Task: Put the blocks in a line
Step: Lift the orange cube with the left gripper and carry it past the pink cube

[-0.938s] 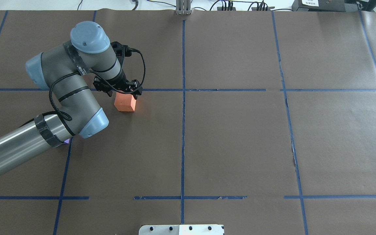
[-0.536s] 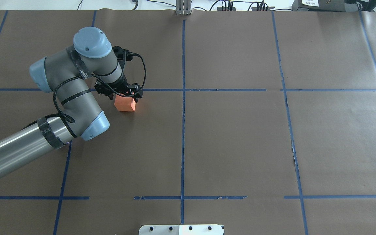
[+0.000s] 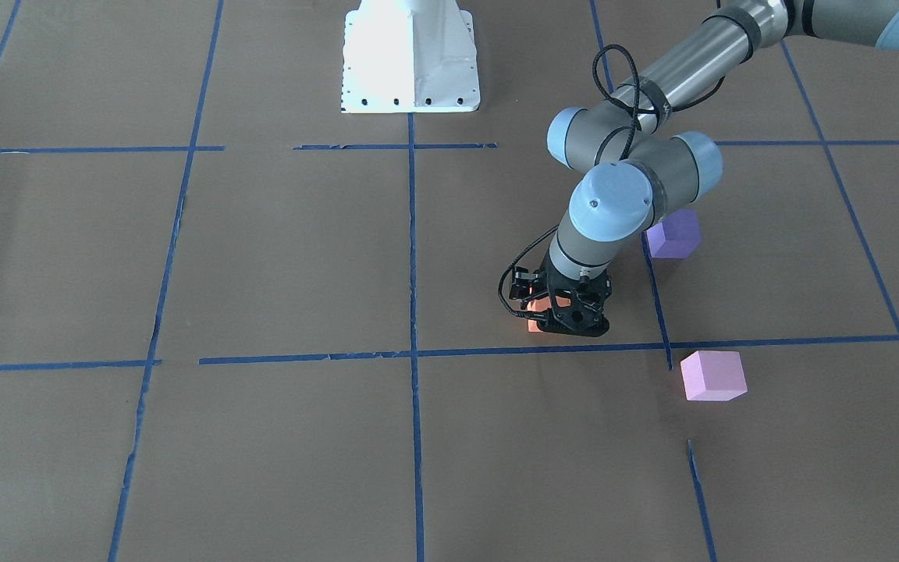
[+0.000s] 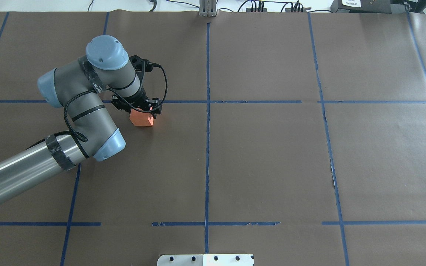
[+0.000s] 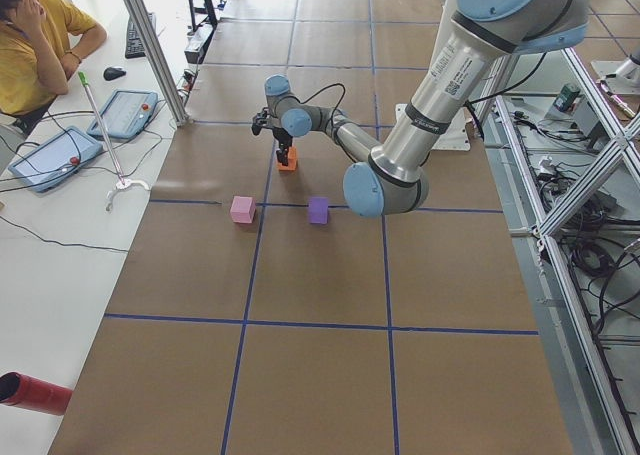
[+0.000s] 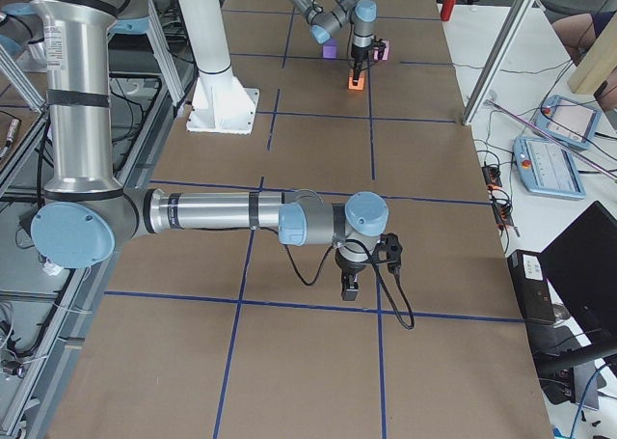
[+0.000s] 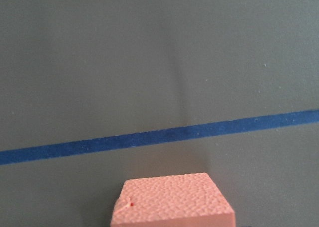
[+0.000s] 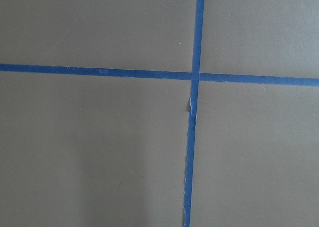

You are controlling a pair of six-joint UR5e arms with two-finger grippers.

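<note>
The orange block (image 4: 141, 119) rests on the brown table just on the near side of a blue tape line. My left gripper (image 4: 139, 108) stands straight down over it, jaws open on either side of its top; the front view shows orange (image 3: 533, 325) between the black fingers. The left wrist view shows the block's top (image 7: 172, 202) at the bottom edge. The dark purple block (image 3: 673, 234) and the pale pink block (image 3: 712, 375) lie apart to the robot's left, hidden under the arm in the overhead view. My right gripper (image 6: 349, 288) hovers far away over a tape crossing; I cannot tell its state.
The white robot base (image 3: 410, 55) stands at the table's robot-side edge. A metal post (image 4: 207, 11) stands at the far edge. Blue tape lines (image 4: 207, 147) divide the table into squares. A person sits at a side desk (image 5: 40, 35).
My left gripper has moved down over the orange block and now covers more of its top. The block has not moved.
</note>
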